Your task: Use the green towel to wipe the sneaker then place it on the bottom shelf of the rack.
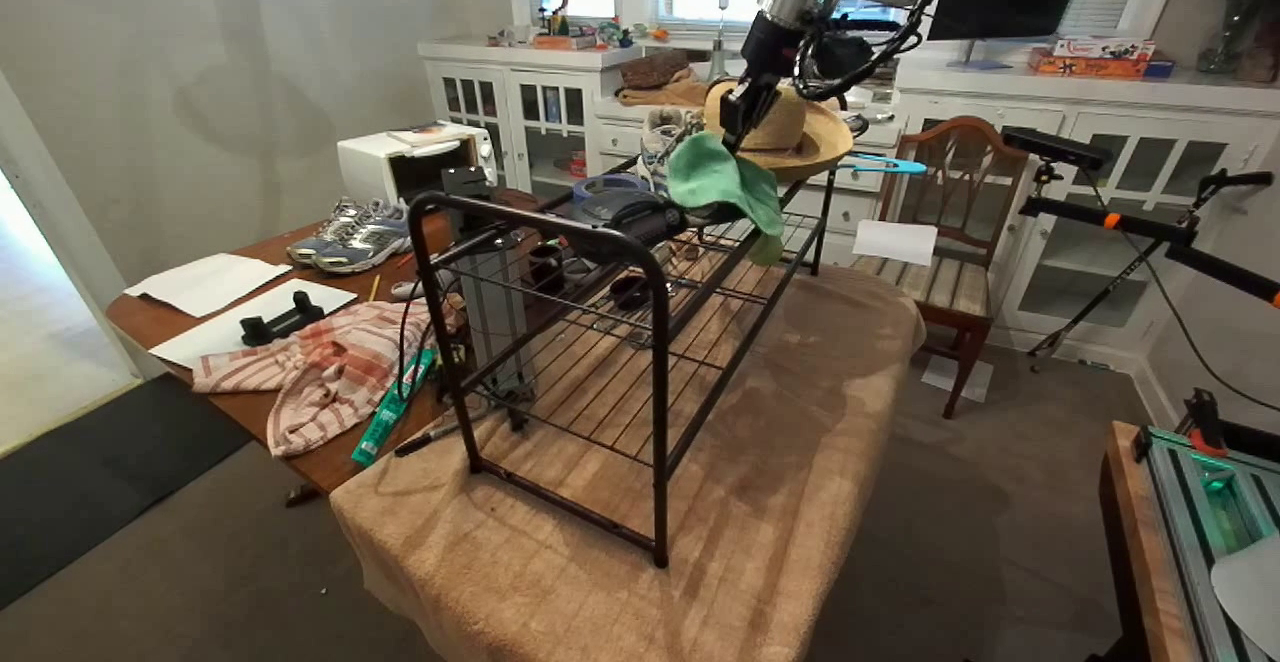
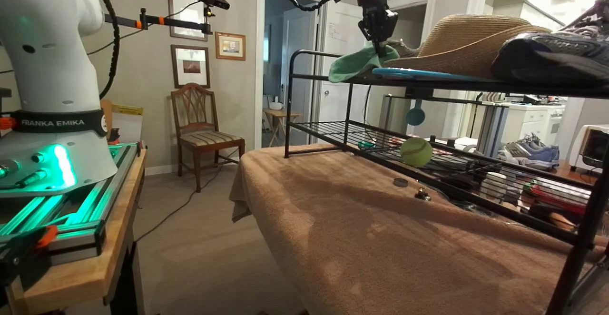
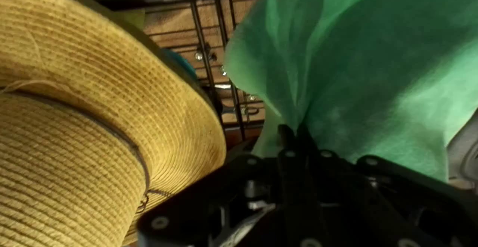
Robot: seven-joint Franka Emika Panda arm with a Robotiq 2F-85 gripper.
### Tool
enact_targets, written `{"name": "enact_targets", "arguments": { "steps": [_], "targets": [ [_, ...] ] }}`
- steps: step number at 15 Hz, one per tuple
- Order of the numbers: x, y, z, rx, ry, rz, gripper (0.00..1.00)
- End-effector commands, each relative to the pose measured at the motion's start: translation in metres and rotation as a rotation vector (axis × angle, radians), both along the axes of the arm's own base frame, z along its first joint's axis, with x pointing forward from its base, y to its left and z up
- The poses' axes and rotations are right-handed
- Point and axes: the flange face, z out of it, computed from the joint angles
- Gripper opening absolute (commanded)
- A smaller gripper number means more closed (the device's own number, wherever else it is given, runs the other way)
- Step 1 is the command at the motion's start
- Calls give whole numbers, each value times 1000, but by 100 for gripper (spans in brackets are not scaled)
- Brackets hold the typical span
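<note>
Wrist view: end effector (image 3: pixel 293 130) clamped on green towel (image 3: pixel 358 71); straw hat (image 3: pixel 97 116), just beside it, could be knocked by sideways wiping.

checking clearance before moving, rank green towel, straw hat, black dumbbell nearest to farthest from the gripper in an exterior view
1. Green towel: pinched in the gripper.
2. Straw hat: close beside it, up on the rack.
3. Black dumbbell: much farther, on the table at picture left.
</note>
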Motion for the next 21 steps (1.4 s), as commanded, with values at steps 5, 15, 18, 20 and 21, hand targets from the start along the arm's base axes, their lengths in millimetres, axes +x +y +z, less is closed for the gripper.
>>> {"name": "enact_targets", "arguments": {
  "steps": [5, 15, 18, 20, 21],
  "targets": [
    [21, -13, 23, -8, -337, -195, 1],
    [14, 18, 31, 22, -391, -124, 1],
    [5, 43, 24, 31, -291, 5, 1],
    [-2, 52, 25, 34, -244, 78, 1],
    [-5, 54, 26, 33, -214, 108, 1]
  ]
}}
